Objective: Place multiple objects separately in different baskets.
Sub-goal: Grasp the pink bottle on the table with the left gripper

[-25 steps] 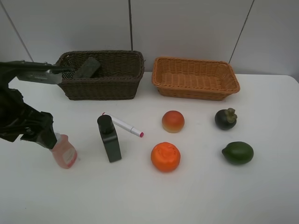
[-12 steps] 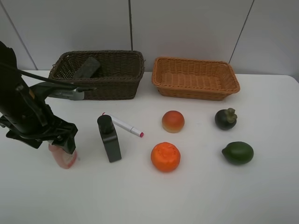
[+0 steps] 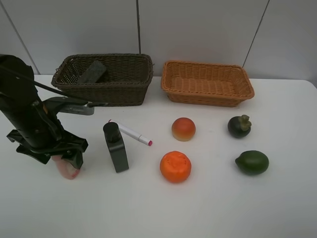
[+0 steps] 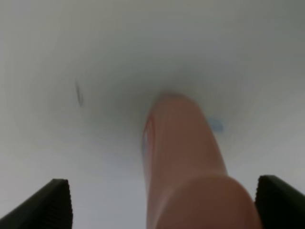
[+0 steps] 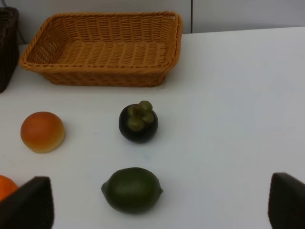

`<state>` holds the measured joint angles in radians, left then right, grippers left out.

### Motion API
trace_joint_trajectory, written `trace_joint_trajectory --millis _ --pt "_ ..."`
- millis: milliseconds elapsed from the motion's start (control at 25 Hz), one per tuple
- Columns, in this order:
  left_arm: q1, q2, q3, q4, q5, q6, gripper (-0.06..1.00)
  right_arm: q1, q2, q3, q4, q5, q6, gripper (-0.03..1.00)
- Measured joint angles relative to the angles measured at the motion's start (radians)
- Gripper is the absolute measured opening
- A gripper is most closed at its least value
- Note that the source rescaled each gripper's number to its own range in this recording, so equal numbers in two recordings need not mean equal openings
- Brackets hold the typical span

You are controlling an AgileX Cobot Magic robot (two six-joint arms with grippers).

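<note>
The left gripper (image 4: 164, 202) is down low over the pink bottle (image 3: 67, 168), on the left side of the white tabletop (image 3: 208, 208). Its two fingers are wide apart, with one on each side of the bottle. In the left wrist view one finger is very near the bottle and the other has a gap beside it. The gripper is not squeezing the bottle. The bottle sits on the tabletop.

The right gripper (image 5: 157, 201) is wide open too, and there is nothing between its fingers. It hangs above the right side of the tabletop.

The black bottle (image 3: 116, 148) is just beside the pink one. The white marker (image 3: 131, 133) lies close behind it, with its pink tip pointing to the orange. The orange (image 3: 175, 166) is near the peach fruit, closer to the front. Further right are the dark mangosteen (image 3: 239, 126) and the green fruit (image 3: 251, 162), apart from each other.

Two baskets stand side by side at the back. The dark brown basket (image 3: 101, 91) is on the left, and the black eraser (image 3: 92, 72) lies in it, leaning at its left end. The light orange basket (image 3: 208, 96) is on the right.
</note>
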<state>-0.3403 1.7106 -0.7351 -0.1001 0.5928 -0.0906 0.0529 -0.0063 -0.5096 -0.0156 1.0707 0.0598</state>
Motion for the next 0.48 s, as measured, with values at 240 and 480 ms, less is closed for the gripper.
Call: trace_joint_trajectory --millis 240,480 --pt "-0.001 0.0 -0.001 -0.01 0.009 -0.004 0.26 0.0 0.0 0.0 0.0 0.0 0.0 1.0" --pt "-0.001 -0.011 -0.003 -0.006 0.032 -0.007 0.27 0.0 0.0 0.0 0.0 0.0 0.0 1.0"
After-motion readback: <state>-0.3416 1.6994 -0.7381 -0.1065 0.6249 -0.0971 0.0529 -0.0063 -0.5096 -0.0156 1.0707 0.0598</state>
